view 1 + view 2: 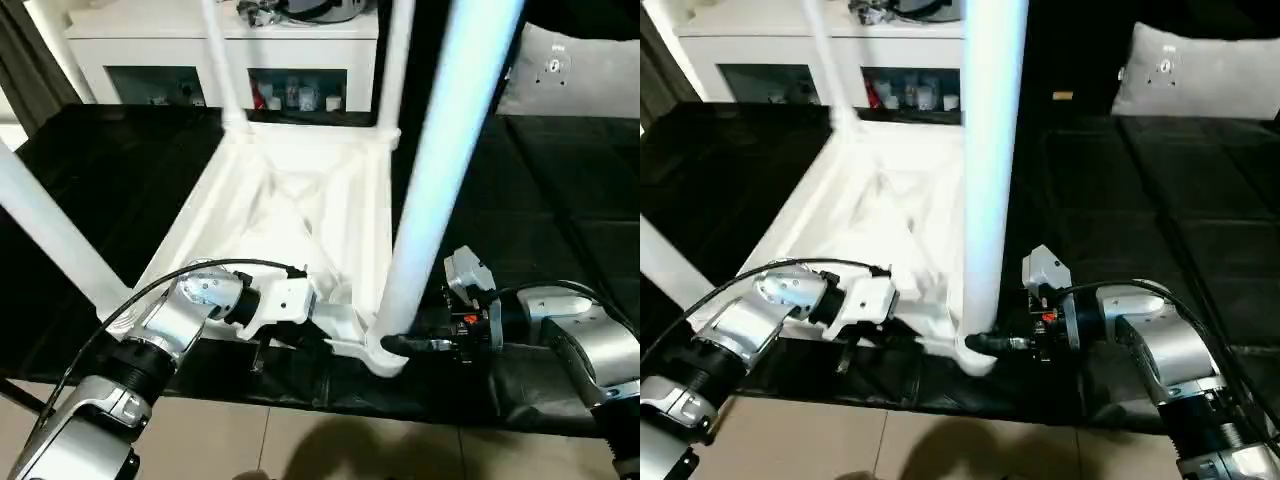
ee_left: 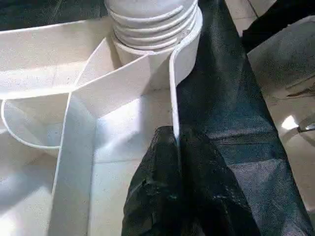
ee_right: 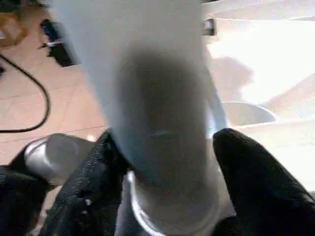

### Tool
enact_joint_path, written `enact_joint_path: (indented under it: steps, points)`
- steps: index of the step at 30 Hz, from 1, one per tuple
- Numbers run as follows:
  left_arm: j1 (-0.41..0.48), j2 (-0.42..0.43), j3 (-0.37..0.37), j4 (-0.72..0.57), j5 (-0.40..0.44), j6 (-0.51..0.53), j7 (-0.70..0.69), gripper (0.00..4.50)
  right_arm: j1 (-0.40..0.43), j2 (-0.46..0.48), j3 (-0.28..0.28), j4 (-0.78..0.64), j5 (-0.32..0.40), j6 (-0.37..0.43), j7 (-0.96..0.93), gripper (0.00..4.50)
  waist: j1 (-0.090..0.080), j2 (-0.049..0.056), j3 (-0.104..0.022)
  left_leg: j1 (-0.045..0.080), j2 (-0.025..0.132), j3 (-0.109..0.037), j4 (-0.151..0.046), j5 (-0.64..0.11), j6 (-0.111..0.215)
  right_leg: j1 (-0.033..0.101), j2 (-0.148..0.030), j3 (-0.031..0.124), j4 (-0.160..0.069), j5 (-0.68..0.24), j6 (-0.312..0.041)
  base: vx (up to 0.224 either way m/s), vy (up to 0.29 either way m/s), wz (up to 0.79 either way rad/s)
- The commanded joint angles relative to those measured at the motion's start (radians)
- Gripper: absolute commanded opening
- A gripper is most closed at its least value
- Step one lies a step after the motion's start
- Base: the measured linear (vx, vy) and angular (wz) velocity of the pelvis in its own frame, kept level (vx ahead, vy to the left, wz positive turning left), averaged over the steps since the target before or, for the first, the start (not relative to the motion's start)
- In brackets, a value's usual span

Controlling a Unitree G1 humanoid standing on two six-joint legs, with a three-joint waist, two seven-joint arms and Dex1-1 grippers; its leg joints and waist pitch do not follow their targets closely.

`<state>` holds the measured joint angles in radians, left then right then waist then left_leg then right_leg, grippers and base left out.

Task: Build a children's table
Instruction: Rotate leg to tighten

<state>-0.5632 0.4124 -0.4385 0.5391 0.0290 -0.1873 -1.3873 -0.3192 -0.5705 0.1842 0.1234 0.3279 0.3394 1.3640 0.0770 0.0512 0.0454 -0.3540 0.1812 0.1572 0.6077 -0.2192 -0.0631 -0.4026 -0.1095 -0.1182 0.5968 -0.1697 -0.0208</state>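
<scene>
The children's table [image 1: 290, 215] lies upside down on the black mat [image 1: 560, 230] before us, legs up — our left gripper [image 2: 177, 162] has its fingers pinched together on the rim wall, while our right gripper [image 3: 165, 167] straddles the near-corner leg [image 1: 440, 170], fingers apart.

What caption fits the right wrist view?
Right gripper straddles the near leg at its corner socket on the upturned table.
</scene>
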Motion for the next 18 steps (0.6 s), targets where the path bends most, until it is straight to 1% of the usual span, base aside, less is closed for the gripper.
enact_joint_path:
  steps: [1,2,3,4,6,10,11,13,14,15,16,17,18]
  points:
    - [0.007,0.004,-0.050,0.004,0.020,-0.032,-0.056,0.00,-0.021,-0.006,0.016,-0.004,0.017,-0.002,0.025,2.59,-0.001,-0.018,-0.067,-0.009,0.047,-0.002,-0.071,-0.104,0.093,0.065,-0.051,0.058,-0.062,-0.203,-0.207,0.000,0.000,0.00]
    - [0.007,0.005,-0.049,0.007,0.020,-0.036,-0.062,0.00,-0.021,-0.006,0.019,-0.002,0.017,-0.004,0.031,2.55,0.001,-0.017,-0.068,-0.009,0.047,-0.002,-0.070,-0.094,0.096,0.065,-0.051,0.058,-0.060,-0.194,-0.210,0.000,0.000,0.00]
    - [0.007,0.005,-0.049,0.008,0.021,-0.037,-0.063,0.00,-0.022,-0.006,0.020,-0.001,0.017,-0.004,0.032,2.55,0.002,-0.018,-0.069,-0.009,0.047,-0.001,-0.070,-0.089,0.097,0.065,-0.051,0.058,-0.061,-0.189,-0.210,0.000,0.000,0.00]
    - [0.007,0.006,-0.050,0.011,0.022,-0.041,-0.064,0.00,-0.022,-0.005,0.021,-0.002,0.019,-0.001,0.035,2.48,0.007,-0.017,-0.069,-0.007,0.048,0.000,-0.069,-0.079,0.099,0.064,-0.050,0.058,-0.060,-0.182,-0.213,0.000,0.000,0.00]
    - [0.008,0.007,-0.050,0.010,0.023,-0.041,-0.065,0.00,-0.020,-0.004,0.022,-0.004,0.020,0.002,0.037,2.22,0.009,-0.017,-0.069,-0.007,0.049,-0.001,-0.070,-0.082,0.099,0.064,-0.049,0.058,-0.059,-0.181,-0.215,0.000,0.000,0.00]
    - [0.009,0.010,-0.050,0.012,0.023,-0.042,-0.066,0.00,-0.015,-0.002,0.022,-0.014,0.023,0.010,0.041,2.10,0.009,-0.020,-0.067,-0.007,0.048,0.000,-0.072,-0.100,0.090,0.065,-0.050,0.058,-0.063,-0.213,-0.207,0.000,0.000,0.00]
    - [0.011,0.007,-0.041,0.008,0.015,-0.027,-0.058,0.00,-0.011,0.004,0.018,-0.025,0.036,0.027,0.033,2.07,0.009,-0.020,-0.066,-0.007,0.048,0.000,-0.073,-0.106,0.085,0.065,-0.049,0.058,-0.064,-0.231,-0.200,0.000,0.000,0.00]
    - [0.012,0.001,-0.027,0.003,0.005,0.001,-0.041,0.00,-0.005,0.021,0.013,-0.047,0.051,0.064,-0.003,2.06,0.008,-0.020,-0.066,-0.007,0.047,0.000,-0.073,-0.100,0.082,0.065,-0.048,0.058,-0.063,-0.228,-0.198,0.000,0.000,0.00]
    - [0.013,0.000,-0.023,-0.001,0.003,0.013,-0.036,0.00,-0.003,0.028,0.013,-0.056,0.050,0.077,-0.024,2.06,0.008,-0.011,-0.066,-0.006,0.047,-0.001,-0.073,-0.102,0.078,0.064,-0.048,0.058,-0.063,-0.231,-0.195,0.000,0.000,0.00]
    - [0.013,-0.009,-0.010,-0.011,0.003,0.062,-0.003,0.00,-0.002,0.056,0.014,-0.063,0.023,0.088,-0.100,2.06,0.007,-0.011,-0.065,-0.006,0.046,-0.001,-0.073,-0.108,0.076,0.064,-0.047,0.058,-0.067,-0.237,-0.192,0.000,0.000,0.00]
    - [0.013,-0.009,-0.010,-0.011,0.003,0.062,-0.003,0.00,-0.002,0.056,0.014,-0.063,0.023,0.088,-0.100,2.06,0.004,-0.015,-0.063,-0.006,0.045,0.000,-0.075,-0.119,0.066,0.064,-0.047,0.058,-0.069,-0.259,-0.185,0.000,0.000,0.00]
    - [0.015,-0.023,0.008,-0.025,0.000,0.120,0.040,0.00,-0.001,0.099,0.012,-0.068,-0.015,0.105,-0.210,2.06,0.000,-0.011,-0.059,-0.006,0.042,0.000,-0.077,-0.137,0.048,0.063,-0.048,0.058,-0.075,-0.305,-0.170,0.000,0.000,0.00]
    - [0.015,-0.032,0.017,-0.033,-0.007,0.146,0.056,0.00,-0.003,0.123,0.008,-0.067,-0.032,0.111,-0.265,2.06,-0.004,-0.014,-0.058,-0.008,0.039,-0.001,-0.079,-0.146,0.037,0.064,-0.047,0.056,-0.077,-0.337,-0.158,0.000,0.000,0.00]
